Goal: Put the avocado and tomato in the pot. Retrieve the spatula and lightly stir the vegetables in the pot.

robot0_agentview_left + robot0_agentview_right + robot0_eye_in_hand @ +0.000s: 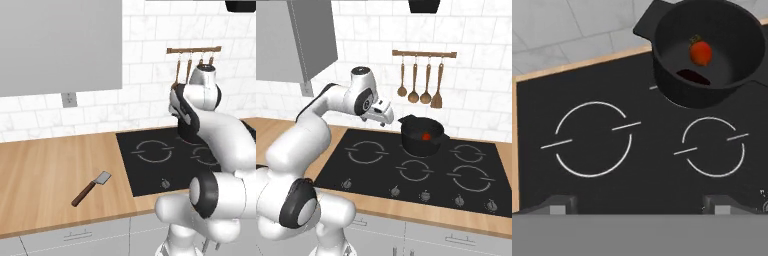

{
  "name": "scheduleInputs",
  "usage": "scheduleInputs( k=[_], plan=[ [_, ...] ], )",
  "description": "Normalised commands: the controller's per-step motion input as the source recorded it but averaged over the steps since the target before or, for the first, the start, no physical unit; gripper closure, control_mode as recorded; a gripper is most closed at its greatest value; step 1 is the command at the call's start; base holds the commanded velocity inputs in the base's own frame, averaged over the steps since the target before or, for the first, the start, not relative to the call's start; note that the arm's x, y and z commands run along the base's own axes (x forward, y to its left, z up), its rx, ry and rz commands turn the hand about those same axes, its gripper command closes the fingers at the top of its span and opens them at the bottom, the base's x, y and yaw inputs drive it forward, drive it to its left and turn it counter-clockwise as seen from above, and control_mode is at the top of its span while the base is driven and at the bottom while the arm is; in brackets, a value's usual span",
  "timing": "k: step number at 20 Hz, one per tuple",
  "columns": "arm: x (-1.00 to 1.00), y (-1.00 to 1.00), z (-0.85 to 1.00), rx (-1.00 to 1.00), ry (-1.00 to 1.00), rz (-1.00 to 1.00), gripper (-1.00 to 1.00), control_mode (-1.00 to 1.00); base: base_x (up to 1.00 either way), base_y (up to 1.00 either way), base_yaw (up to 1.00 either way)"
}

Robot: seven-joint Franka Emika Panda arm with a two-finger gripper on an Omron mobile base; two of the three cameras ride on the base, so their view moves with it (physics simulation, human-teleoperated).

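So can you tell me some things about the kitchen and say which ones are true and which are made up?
1. The tomato is inside the pot. True.
2. The spatula hangs on the wall rack. False: it lies flat on the wooden counter, left of the cooktop.
3. The gripper is holding the tomato. False: it is open and empty, above the cooktop, left of the pot.
4. The pot stands on the cooktop. True.
5. A dark shape, likely the avocado, lies in the pot beside the tomato. True.
6. Wooden utensils hang on the wall behind the pot. True.
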Motion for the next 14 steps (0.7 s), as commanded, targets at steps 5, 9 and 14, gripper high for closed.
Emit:
scheduleInputs(
  k=[5,9,14],
  plan=[
    [-0.45,1.00,0.00,-0.07,0.16,-0.13,-1.00,-1.00,0.00,0.00,0.00],
    [-0.37,1.00,0.00,-0.05,0.15,-0.14,-1.00,-1.00,0.00,0.00,0.00],
    [-0.43,1.00,-0.03,-0.01,0.05,-0.10,-1.00,-1.00,0.00,0.00,0.00]
  ],
)
